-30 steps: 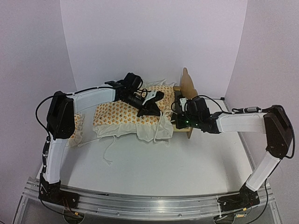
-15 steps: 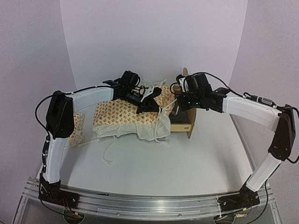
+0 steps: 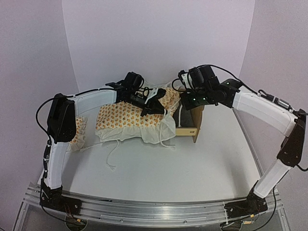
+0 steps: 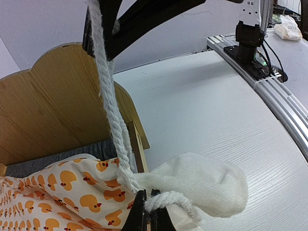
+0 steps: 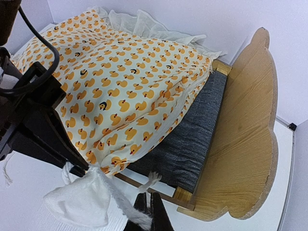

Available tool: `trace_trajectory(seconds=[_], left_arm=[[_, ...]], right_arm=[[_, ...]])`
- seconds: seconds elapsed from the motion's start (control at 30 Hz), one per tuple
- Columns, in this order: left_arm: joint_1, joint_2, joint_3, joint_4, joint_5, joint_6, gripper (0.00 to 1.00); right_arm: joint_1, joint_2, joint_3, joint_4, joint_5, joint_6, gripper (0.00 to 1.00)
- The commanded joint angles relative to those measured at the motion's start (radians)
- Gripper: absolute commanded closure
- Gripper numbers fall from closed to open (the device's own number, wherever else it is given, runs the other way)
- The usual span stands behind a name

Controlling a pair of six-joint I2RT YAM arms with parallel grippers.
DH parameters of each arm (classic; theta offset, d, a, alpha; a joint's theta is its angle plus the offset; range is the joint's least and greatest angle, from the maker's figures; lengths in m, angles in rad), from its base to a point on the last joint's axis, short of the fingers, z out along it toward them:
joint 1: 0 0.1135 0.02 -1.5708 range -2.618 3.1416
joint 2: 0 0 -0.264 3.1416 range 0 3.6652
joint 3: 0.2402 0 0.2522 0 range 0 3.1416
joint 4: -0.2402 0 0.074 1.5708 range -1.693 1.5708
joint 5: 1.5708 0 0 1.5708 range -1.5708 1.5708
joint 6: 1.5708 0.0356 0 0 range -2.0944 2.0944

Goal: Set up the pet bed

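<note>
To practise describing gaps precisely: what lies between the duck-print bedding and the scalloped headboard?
A bare strip of the dark grey base, running from the bedding edge to the headboard. The right wrist view shows it best.

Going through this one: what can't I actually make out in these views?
1. Left gripper: left wrist view, bottom edge cuts it off; whether it pinches the cord or the bedding is unclear.
2. Right gripper: top view, the right arm hides it.
3. Bed frame: foot end covered by bedding in every view.
4. Ruffled printed piece: top view, left arm hides most.
</note>
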Motion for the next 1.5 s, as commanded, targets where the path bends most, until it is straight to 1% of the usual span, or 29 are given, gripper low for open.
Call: trace_trajectory(seconds=[0.0,0.1,0.27,0.33,0.4,0.53,0.63,0.8,0.97,1.0,1.13,1.2,1.3,1.37,1.47], left_arm=[[0.014,-0.034,-0.002,-0.024,-0.009,-0.007,1.0],[0.015,-0.037,-0.005,-0.026,-0.011,-0.005,1.0],[0.015,-0.037,-0.009,-0.026,-0.011,-0.002,1.0],[0.016,-0.035,-0.01,-0.026,-0.012,0.0,1.0],[0.015,-0.034,-0.01,-0.026,-0.013,0.001,1.0],[0.015,-0.035,-0.021,-0.027,-0.024,0.009,1.0],[0.016,-0.039,-0.04,-0.036,-0.035,0.028,1.0],[0.017,-0.041,-0.061,-0.043,-0.054,0.046,1.0],[0.02,-0.037,-0.079,-0.045,-0.069,0.057,1.0],[0.021,-0.037,-0.078,-0.045,-0.07,0.057,1.0],[0.021,-0.04,-0.079,-0.044,-0.069,0.059,1.0],[0.022,-0.039,-0.08,-0.045,-0.067,0.059,1.0],[0.023,-0.037,-0.078,-0.043,-0.066,0.059,1.0],[0.023,-0.037,-0.077,-0.042,-0.064,0.057,1.0],[0.024,-0.038,-0.077,-0.045,-0.063,0.058,1.0]], right_arm=[[-0.015,-0.041,0.063,-0.004,0.027,0.021,1.0],[-0.014,-0.029,0.081,-0.004,0.033,0.014,1.0],[-0.015,0.006,0.093,-0.004,0.098,-0.031,1.0],[-0.015,0.049,0.096,-0.003,0.152,-0.064,1.0],[-0.018,0.102,0.09,-0.002,0.172,-0.104,1.0],[-0.025,0.21,0.092,-0.002,0.111,-0.103,1.0],[-0.052,0.258,0.111,0.001,0.06,-0.088,1.0],[-0.085,0.304,0.109,-0.002,0.036,-0.094,1.0],[-0.125,0.343,0.12,-0.032,-0.14,-0.028,1.0],[-0.137,0.357,0.136,-0.05,-0.169,0.001,0.98],[-0.156,0.363,0.164,-0.112,-0.269,0.078,0.83],[-0.155,0.37,0.181,-0.144,-0.316,0.084,0.81],[-0.157,0.405,0.221,-0.231,-0.328,0.091,0.75],[-0.163,0.429,0.243,-0.289,-0.34,0.119,0.67],[-0.169,0.438,0.277,-0.335,-0.355,0.166,0.57]])
